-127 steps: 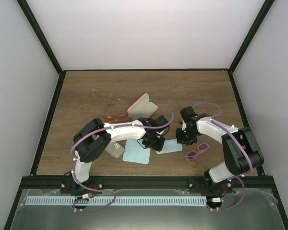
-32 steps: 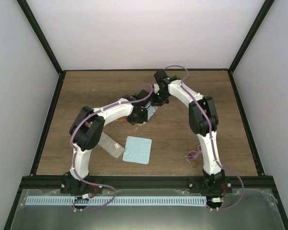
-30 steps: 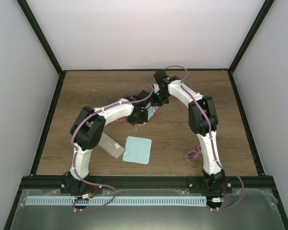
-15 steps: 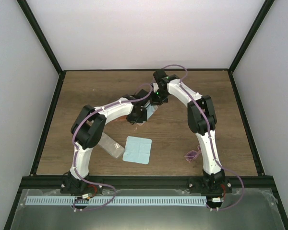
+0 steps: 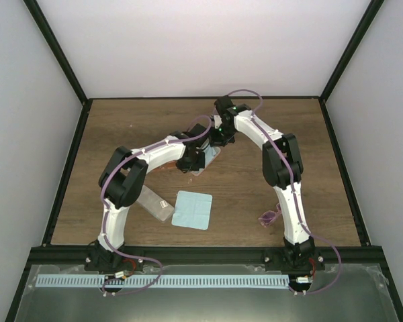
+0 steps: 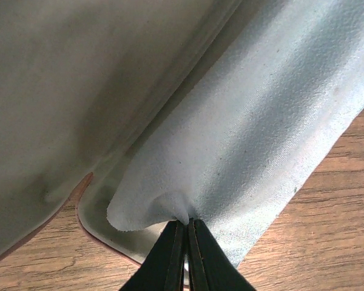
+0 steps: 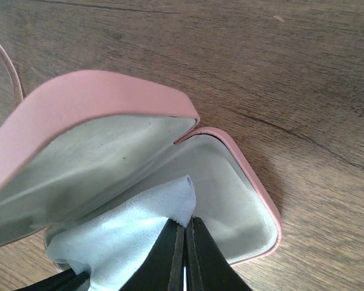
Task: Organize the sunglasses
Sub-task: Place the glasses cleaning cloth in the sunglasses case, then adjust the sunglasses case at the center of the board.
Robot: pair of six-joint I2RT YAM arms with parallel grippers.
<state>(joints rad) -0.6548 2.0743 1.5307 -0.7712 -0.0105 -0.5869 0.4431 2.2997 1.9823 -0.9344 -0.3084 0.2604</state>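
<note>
Pinching the light blue square cloth (image 7: 118,233) from two sides, both arms meet over the open pink oblong case (image 7: 242,200), far up the brown wooden table (image 5: 121,134) near 12 o'clock in the top view. The left gripper (image 6: 183,223) has its two fingers squeezed tight on a fold of the cloth. The right gripper (image 7: 185,229) has its fingers squeezed tight on a corner of it. Neither one holds any glasses.

The purple-pink sunglasses with the see-through frame (image 5: 270,217) lie well apart from both grippers, down toward 5 o'clock, close to the bottom of the right arm (image 5: 282,161). That arm looks like the nearer one for them. The arm covers part of this pair, so I cannot tell which way its long side points.

The orange sunglasses with the thin wire frame (image 5: 163,165) lie near the left gripper, at its 9 o'clock. Only a small orange bit peeks out from under the left arm (image 5: 154,151), so their long side is hard to read too. The left arm is nearer to them.

The top view hides most of the pink case behind the two wrists. A second light blue cloth (image 5: 192,209) and a clear grey oblong case (image 5: 154,203) lie nearer the bases, at about 7 o'clock
</note>
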